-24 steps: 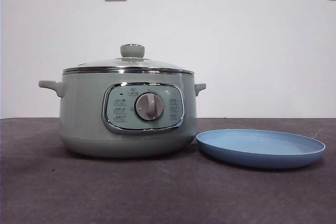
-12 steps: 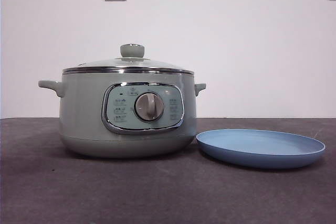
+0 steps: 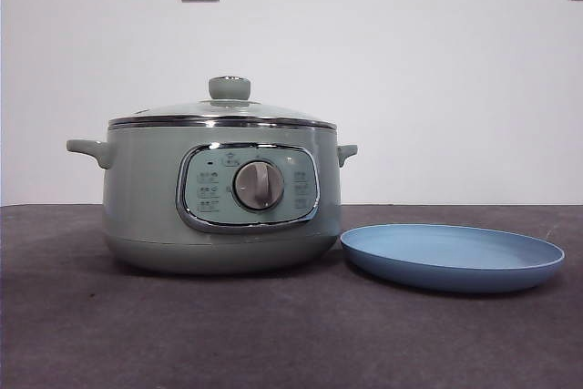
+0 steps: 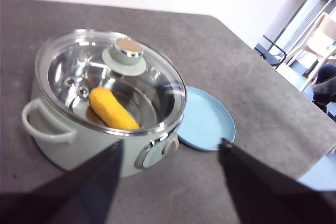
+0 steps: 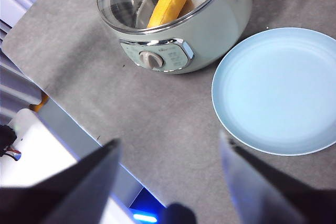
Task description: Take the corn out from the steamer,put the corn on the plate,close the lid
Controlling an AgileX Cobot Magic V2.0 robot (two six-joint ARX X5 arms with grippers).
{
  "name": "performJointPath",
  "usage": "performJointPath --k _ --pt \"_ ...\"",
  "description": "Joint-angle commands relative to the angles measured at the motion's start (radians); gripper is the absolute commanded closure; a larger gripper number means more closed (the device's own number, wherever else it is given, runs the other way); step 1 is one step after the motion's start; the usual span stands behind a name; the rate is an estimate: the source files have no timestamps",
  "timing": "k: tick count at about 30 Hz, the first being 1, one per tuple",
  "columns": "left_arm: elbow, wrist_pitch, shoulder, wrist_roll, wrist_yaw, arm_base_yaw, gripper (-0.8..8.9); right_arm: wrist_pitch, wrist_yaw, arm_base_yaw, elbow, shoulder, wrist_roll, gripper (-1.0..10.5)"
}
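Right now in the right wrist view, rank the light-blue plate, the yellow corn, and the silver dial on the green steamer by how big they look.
Largest to smallest as they appear:
1. The wide light-blue round plate, though it lies nearer the camera than the rest.
2. The yellow-orange oblong corn, under the glass lid.
3. The small silver dial on the sage-green steamer's control panel.
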Motion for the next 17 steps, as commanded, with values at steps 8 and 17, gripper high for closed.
performJointPath --k 8,17 --pt "0.108 0.069 0.145 0.013 -0.005 -0.062 2.17 0.004 -0.003 0.002 0.004 0.000 0.007 2.9" --pt "0.300 0.187 0.430 0.045 -0.157 -0.218 2.17 0.004 -0.003 0.002 0.004 0.000 0.007 2.9"
